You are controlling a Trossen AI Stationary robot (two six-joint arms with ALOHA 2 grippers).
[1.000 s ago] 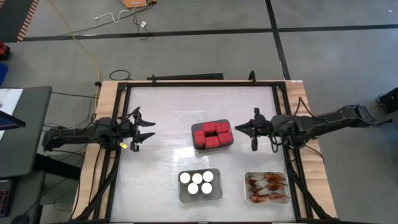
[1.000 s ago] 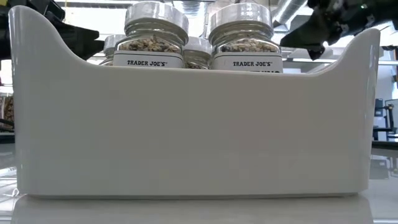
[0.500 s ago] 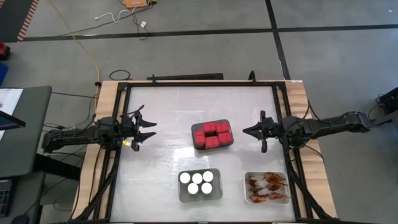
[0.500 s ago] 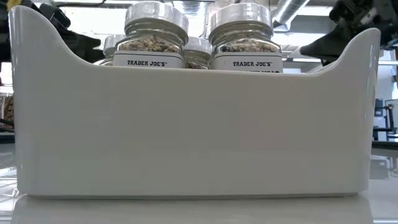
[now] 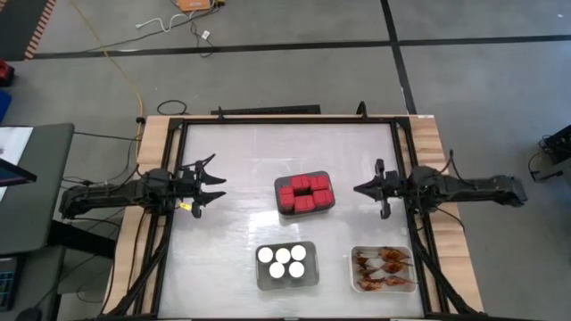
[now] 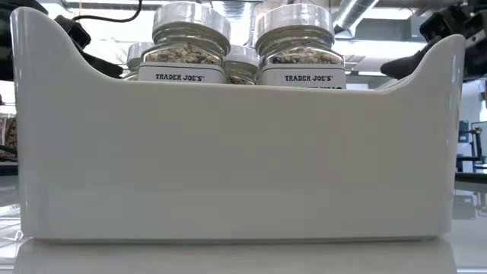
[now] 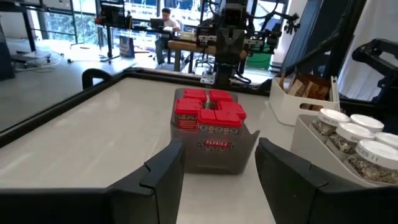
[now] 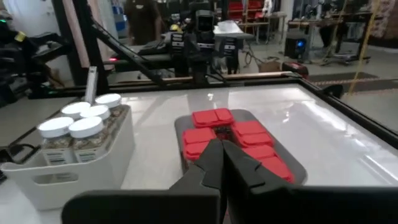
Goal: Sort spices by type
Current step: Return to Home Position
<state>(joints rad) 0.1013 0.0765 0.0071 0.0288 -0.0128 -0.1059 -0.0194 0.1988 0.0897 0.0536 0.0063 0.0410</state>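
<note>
A white table point(image 5: 232, 160) with a black frame stands on a grey floor. From above, the left gripper point(image 5: 215, 178) is over the left side of the table, its fingers spread wide with nothing between them. The right gripper point(image 5: 360, 189) is over the right side, its fingers pressed together to a point and holding nothing. Between the two, in the middle of the table, the red boxes point(image 5: 303, 192) sit packed in a dark tray point(image 5: 332, 210). On the near side, the jars point(image 5: 283, 256) with white lids stand in a grey tray point(image 5: 260, 283). To their right, the orange packets point(image 5: 379, 267) lie in a white tray point(image 5: 411, 252). In the low view the wall of the jar tray fills almost everything. The jar tops poke up over it, and dark bits of the arms show high on the left and right. In the left wrist view the two fingers are far apart, with the red boxes straight ahead and the jars close by. A person point(image 7: 166, 15) sits far off in the room. In the right wrist view the fingers meet in front of the red boxes, with the jars off to one side.
</note>
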